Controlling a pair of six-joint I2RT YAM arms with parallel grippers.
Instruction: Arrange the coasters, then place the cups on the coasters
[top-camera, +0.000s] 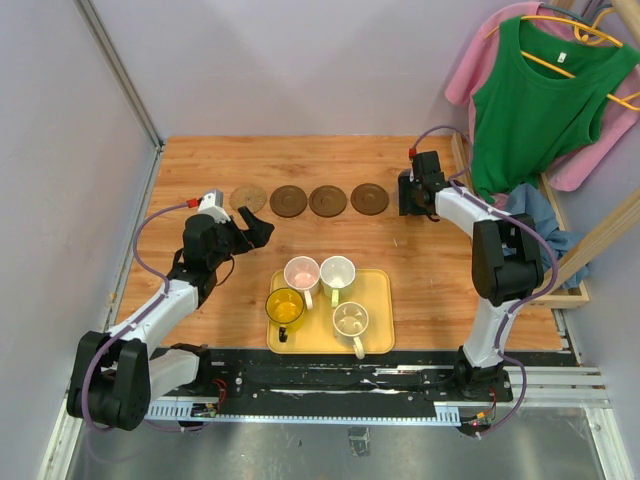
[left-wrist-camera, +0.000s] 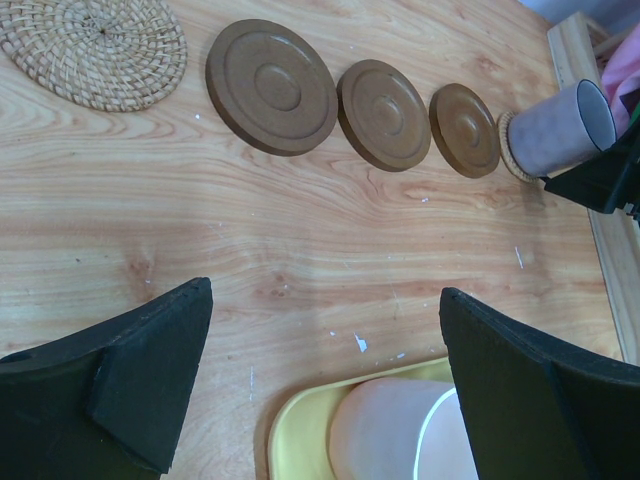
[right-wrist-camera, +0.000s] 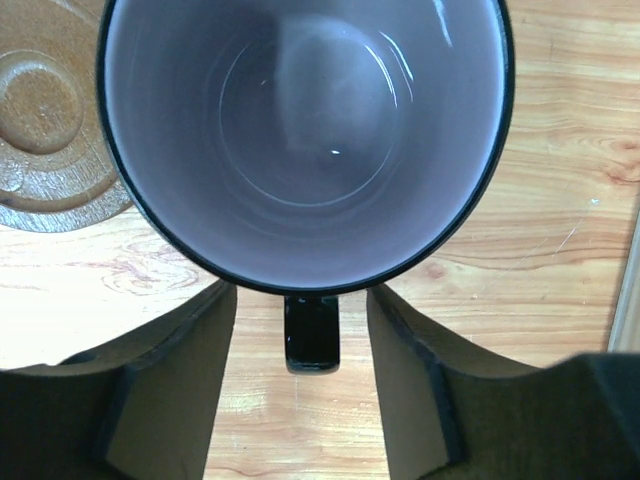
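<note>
A row of coasters lies across the far table: a tan woven one (top-camera: 247, 197) (left-wrist-camera: 95, 45), then three dark brown discs (top-camera: 289, 200) (top-camera: 327, 200) (top-camera: 369, 198). At the row's right end the grey-purple cup (right-wrist-camera: 300, 130) (left-wrist-camera: 565, 125) stands on another woven coaster (left-wrist-camera: 507, 150). My right gripper (right-wrist-camera: 300, 300) (top-camera: 412, 190) is open, its fingers either side of the cup's dark handle (right-wrist-camera: 311, 335) with gaps showing. My left gripper (left-wrist-camera: 325, 290) (top-camera: 255, 228) hangs wide open just beyond the yellow tray (top-camera: 380, 300), left of the pink cup (top-camera: 301, 272) (left-wrist-camera: 395, 430). Green-white (top-camera: 337, 271), yellow (top-camera: 285, 308) and cream (top-camera: 351, 320) cups sit in the tray.
A wooden rack (top-camera: 560, 270) runs along the table's right edge, with green and pink garments (top-camera: 540, 90) on hangers and a blue cloth (top-camera: 540, 215) beside the right arm. A wall panel borders the left side.
</note>
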